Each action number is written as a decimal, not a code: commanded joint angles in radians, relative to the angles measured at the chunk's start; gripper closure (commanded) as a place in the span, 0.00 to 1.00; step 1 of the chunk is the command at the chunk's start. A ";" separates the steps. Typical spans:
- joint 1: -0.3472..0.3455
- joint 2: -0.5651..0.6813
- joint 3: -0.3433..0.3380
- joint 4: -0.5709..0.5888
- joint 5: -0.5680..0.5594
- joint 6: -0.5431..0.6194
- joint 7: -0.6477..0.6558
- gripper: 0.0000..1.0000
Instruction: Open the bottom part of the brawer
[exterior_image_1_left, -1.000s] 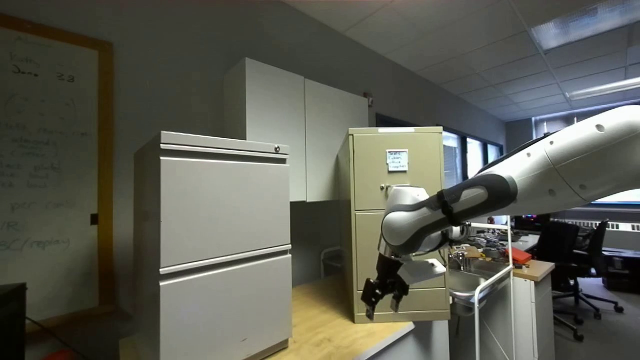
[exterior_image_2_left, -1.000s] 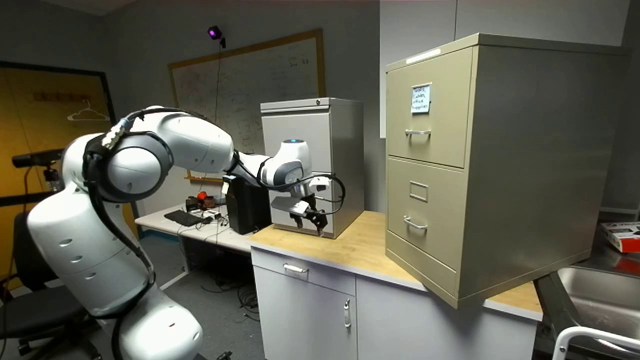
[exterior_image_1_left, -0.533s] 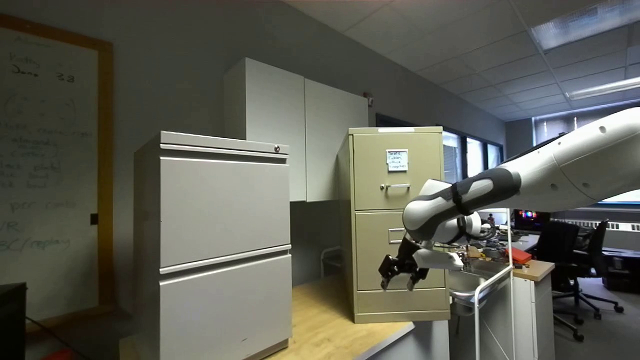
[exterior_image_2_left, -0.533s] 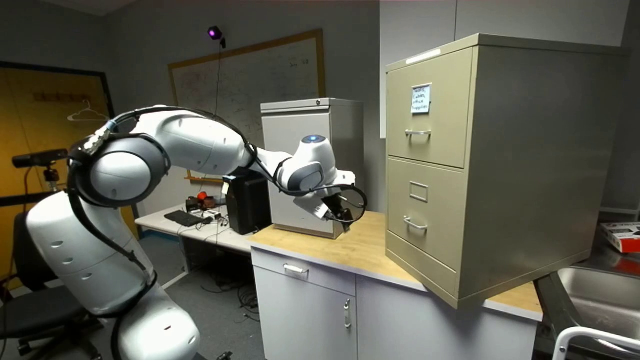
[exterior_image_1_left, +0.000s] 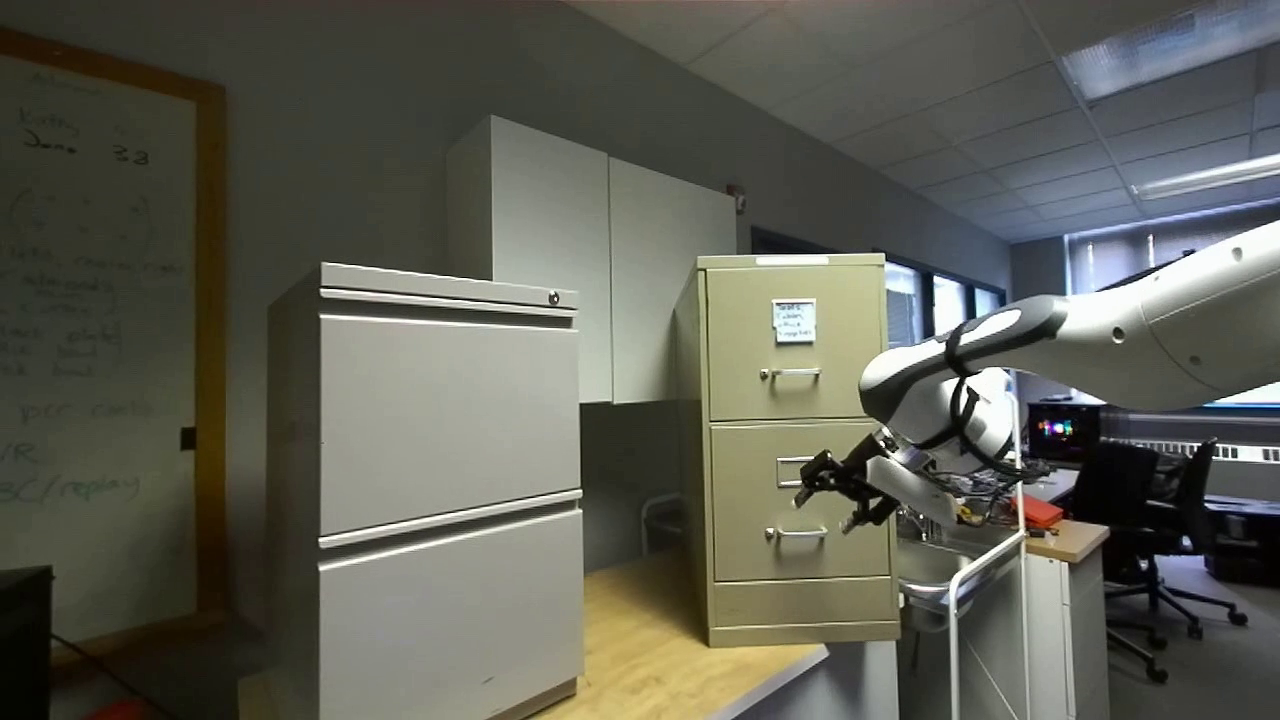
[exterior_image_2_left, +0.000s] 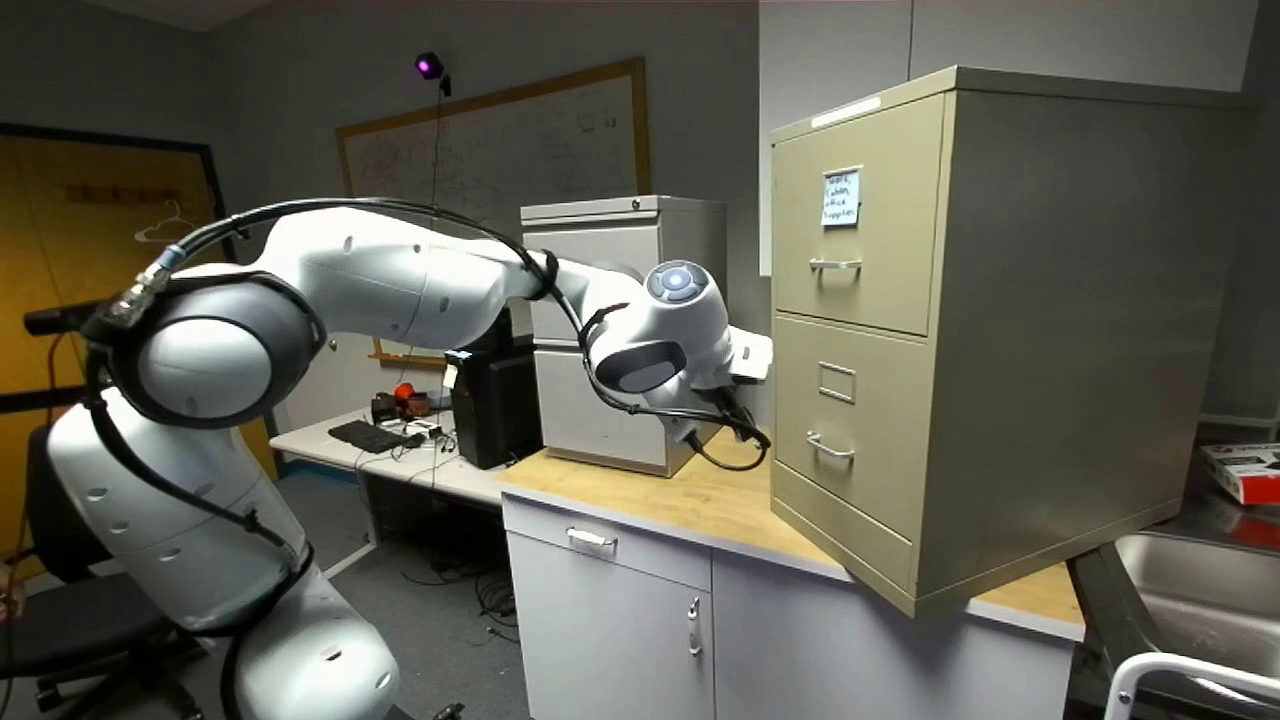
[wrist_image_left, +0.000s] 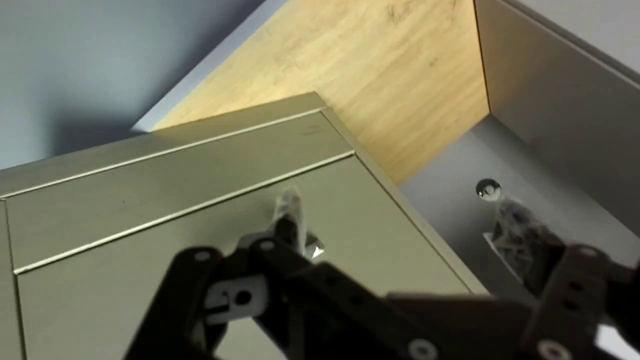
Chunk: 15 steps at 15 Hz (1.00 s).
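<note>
The beige cabinet stands on the counter in both exterior views (exterior_image_1_left: 850, 300) (exterior_image_2_left: 1060, 330). Its bottom drawer (exterior_image_1_left: 740, 500) (exterior_image_2_left: 885, 430) is closed, with a silver handle (exterior_image_1_left: 797, 534) (exterior_image_2_left: 829, 449). The top drawer (exterior_image_1_left: 735, 350) is also closed and bears a paper label. My gripper (exterior_image_1_left: 824, 512) is open and empty, tilted in front of the bottom drawer. In the other exterior view my hand is left of the drawer front, apart from it. In the wrist view the open gripper (wrist_image_left: 400, 205) spans the drawer's side edge; one finger mostly hides the handle (wrist_image_left: 314, 246).
A grey two-drawer cabinet (exterior_image_1_left: 450, 430) (exterior_image_2_left: 690, 320) stands on the same wooden counter (exterior_image_1_left: 640, 620) (exterior_image_2_left: 700, 490). A sink (exterior_image_2_left: 1210, 590) and a white rail (exterior_image_1_left: 1020, 490) are beside the beige cabinet. White wall cupboards (exterior_image_1_left: 670, 280) hang behind.
My gripper has moved from beside the grey cabinet toward the beige cabinet and risen. It has tilted from pointing down to slanting at the drawer. The bottom handle has come into sight.
</note>
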<state>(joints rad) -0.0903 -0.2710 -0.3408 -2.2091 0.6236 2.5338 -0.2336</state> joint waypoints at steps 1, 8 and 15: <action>0.033 0.043 -0.068 0.069 0.240 0.023 -0.164 0.00; -0.027 0.242 -0.114 0.203 0.680 -0.111 -0.440 0.00; -0.198 0.467 -0.053 0.366 0.856 -0.293 -0.438 0.00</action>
<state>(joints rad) -0.2195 0.1053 -0.4275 -1.9448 1.4230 2.2975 -0.6883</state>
